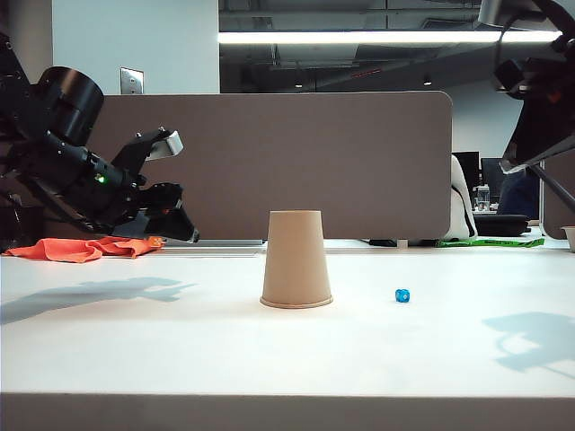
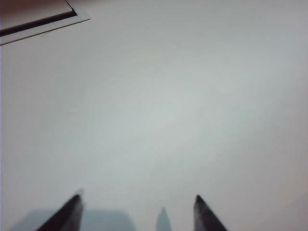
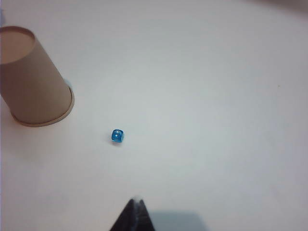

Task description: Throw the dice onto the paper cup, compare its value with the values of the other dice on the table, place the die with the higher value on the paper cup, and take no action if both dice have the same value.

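Tapered tan paper cup — upturned, blue dotted cube beside, left claw agape, right claw shut

Left arm: matte black housing with a large cylindrical black joint drum, a small green indicator light lit on its body, and a pale grey rectangular block mounted near the wrist. Left gripper carried dark, wedge-shaped tapering fingers. Right arm appeared as black angular casing with a slim dark strut. Right gripper showed dark pointed fingertips, pressed together
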### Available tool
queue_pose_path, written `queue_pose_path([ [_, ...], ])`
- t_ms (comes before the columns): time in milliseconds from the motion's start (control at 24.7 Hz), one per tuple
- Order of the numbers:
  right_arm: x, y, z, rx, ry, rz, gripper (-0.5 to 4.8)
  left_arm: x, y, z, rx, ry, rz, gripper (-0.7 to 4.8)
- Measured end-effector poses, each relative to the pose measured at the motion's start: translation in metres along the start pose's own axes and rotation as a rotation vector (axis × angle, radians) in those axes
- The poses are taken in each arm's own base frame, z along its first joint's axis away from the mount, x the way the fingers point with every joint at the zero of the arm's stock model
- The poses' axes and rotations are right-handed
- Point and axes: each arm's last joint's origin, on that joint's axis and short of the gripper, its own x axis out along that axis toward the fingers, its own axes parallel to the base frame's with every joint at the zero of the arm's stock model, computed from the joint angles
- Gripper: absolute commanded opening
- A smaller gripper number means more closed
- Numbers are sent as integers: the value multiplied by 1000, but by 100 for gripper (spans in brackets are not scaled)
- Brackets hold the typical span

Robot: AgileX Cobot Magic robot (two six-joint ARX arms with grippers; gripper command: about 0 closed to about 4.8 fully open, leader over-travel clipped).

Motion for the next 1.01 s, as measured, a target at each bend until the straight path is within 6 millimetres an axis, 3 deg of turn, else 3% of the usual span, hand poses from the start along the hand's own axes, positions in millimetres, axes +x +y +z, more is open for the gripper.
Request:
queue_pose_path([
  [607, 0, 0, 0, 0, 0, 0, -1, 0, 0, 3, 12, -28, 6, 375],
  [809, 0, 0, 0, 0, 0, 0, -1, -2, 4, 15, 50, -121, 92, 371],
  [1011, 0, 0, 0, 0, 0, 0, -1, -21, 7, 39, 66, -196, 300, 330],
])
